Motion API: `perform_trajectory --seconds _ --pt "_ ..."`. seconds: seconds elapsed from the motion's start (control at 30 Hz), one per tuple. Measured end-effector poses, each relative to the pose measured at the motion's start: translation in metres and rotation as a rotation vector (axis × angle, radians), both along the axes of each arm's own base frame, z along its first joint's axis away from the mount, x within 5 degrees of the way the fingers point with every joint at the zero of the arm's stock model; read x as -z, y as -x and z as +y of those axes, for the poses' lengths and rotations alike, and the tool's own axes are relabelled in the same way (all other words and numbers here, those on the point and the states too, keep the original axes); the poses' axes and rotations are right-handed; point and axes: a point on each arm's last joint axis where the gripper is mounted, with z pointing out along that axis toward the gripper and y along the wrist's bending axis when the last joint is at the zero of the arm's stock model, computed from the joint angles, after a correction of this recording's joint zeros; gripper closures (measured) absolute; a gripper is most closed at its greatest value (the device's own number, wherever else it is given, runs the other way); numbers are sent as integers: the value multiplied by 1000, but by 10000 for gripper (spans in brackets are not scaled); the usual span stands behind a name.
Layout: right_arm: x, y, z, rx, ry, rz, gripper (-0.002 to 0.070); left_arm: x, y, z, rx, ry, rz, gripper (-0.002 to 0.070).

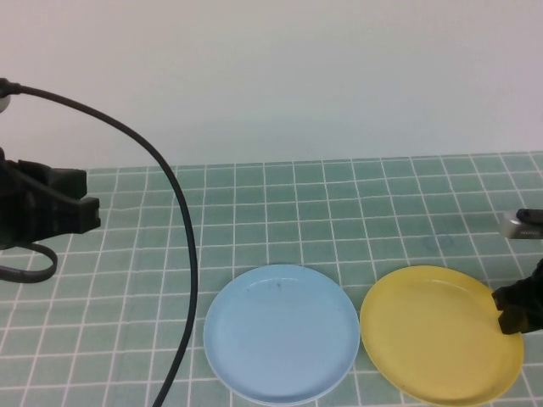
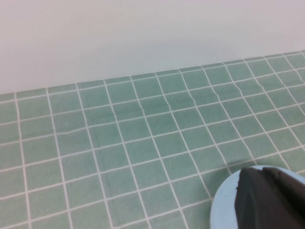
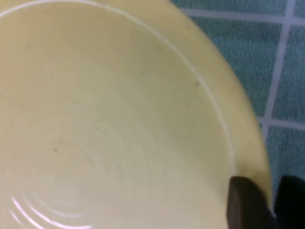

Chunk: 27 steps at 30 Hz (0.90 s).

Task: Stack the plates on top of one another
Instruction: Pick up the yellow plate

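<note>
The left gripper [image 1: 81, 214] hangs well to the left of the blue plate [image 1: 282, 332], above the green tiled table [image 1: 339, 203], touching nothing; it is shut. A black cable [image 1: 182, 246] runs between them. Two plates show: the light blue one and, just to its right, almost touching, a yellow plate [image 1: 437, 332]. Both are round, shallow and low-rimmed. The right gripper [image 1: 516, 312] is nipped nearly closed on the yellow plate's right rim.
</note>
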Motion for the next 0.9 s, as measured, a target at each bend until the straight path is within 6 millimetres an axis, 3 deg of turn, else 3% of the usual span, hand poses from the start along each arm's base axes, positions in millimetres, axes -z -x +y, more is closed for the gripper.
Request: perform_trajectory --seconds 0.17,0.47,0.63,0.9 --pt "1 0 0 -9 -1 8 639 0 0 0 0 0 0 675" --pt "-2 -2 -1 -25 11 -4 659 0 0 0 -1 1 -2 675" --pt "-30 -12 -1 -77 23 -56 662 0 0 0 -1 6 -1 675" --pt "-105 -37 5 -94 -27 -165 663 0 0 0 0 8 2 675"
